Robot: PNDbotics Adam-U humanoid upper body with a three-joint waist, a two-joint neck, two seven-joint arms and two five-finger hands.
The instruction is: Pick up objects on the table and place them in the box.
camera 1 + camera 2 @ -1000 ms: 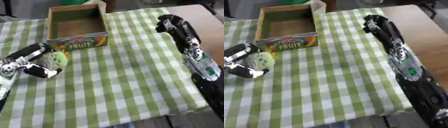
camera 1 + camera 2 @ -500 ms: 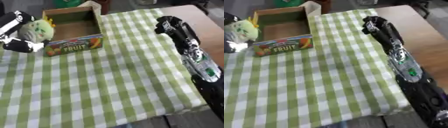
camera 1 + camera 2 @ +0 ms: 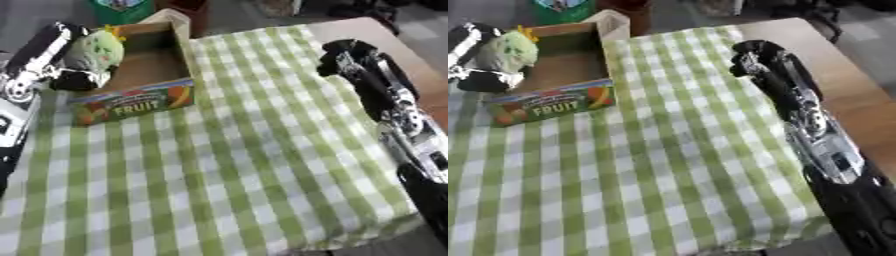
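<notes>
Lifted from the surface [image 3: 262,150], the green toy [image 3: 94,50] now hangs over the box [image 3: 140,75], left hand [image 3: 52,55] fingers curled round it.

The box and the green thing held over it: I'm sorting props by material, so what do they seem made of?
The box looks like cardboard: matt brown inside walls, a printed colourful "FRUIT" front panel. The green thing, in the left hand with fingers curled round it, looks soft, perhaps plush or foam: pale, matt, rounded, no shine. I cannot tell for sure.
</notes>
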